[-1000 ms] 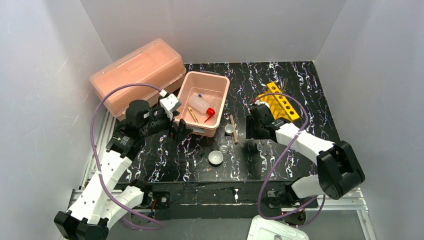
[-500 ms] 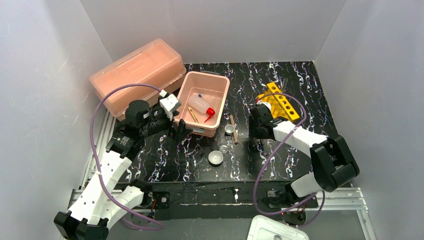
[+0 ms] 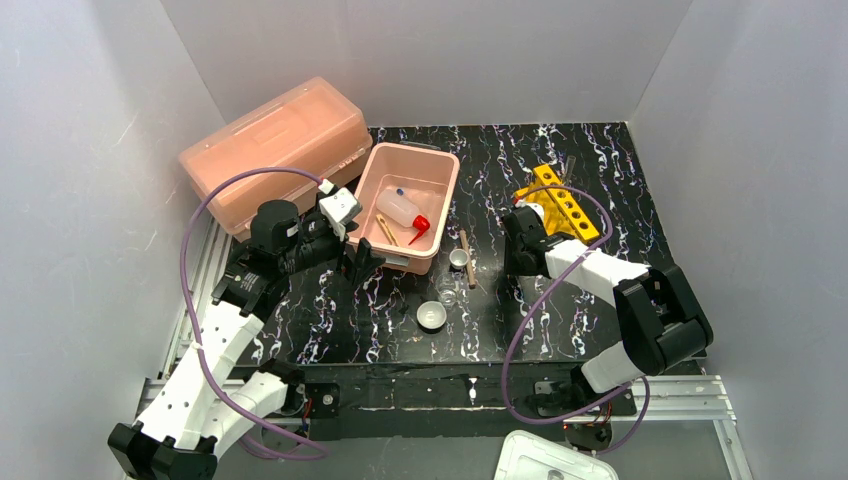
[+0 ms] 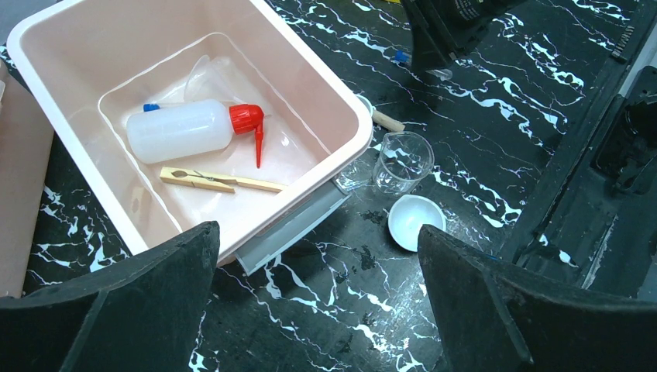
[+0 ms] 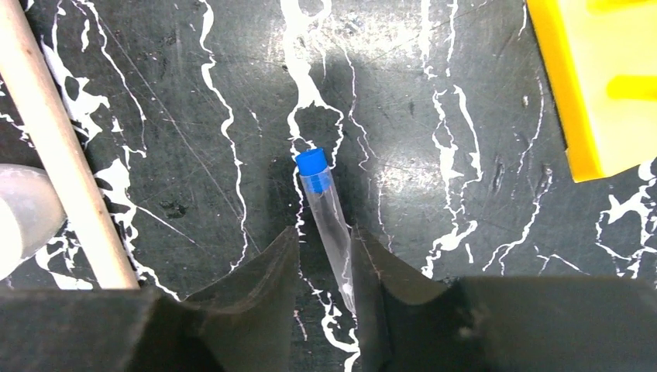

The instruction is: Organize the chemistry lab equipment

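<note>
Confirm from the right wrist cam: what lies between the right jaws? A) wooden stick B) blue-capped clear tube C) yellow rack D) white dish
B: the blue-capped clear tube lies between the jaws of the right gripper; the wooden stick is off to the left and the yellow rack is at the upper right.
</note>
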Robot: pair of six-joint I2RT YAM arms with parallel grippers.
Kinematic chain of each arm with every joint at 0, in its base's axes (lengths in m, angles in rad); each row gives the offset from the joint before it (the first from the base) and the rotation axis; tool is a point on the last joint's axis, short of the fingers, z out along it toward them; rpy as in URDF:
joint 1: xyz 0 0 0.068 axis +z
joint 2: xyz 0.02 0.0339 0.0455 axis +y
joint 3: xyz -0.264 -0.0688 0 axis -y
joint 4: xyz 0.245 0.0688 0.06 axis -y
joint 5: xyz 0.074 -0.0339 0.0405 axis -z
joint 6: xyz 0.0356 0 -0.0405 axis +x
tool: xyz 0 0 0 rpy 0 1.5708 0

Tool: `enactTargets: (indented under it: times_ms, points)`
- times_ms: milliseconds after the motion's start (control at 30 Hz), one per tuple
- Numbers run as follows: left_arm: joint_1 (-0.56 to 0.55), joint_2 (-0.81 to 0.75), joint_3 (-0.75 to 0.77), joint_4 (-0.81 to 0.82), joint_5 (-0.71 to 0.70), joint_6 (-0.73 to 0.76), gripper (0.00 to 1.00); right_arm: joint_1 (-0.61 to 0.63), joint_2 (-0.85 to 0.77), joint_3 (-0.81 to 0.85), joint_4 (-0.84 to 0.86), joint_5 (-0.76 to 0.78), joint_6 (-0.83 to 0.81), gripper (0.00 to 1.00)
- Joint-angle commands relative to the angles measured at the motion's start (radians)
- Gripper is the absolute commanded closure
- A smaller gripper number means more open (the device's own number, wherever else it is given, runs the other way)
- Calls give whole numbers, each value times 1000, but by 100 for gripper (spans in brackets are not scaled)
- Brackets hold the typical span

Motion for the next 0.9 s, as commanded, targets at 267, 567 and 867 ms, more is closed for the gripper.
enactTargets:
  times_ms: [267,567,867]
  points:
    - [4,-9,-18,-13,2,0,1,-5,-39,27,13,-46,9,97]
    - [4,-23,-22,-12,1,-4,1,-4,-128,222,-77,-96,-43,97]
    - [3,-48,-38,-11,-14,-3,1,29,-37,197,-71,-168,8,57]
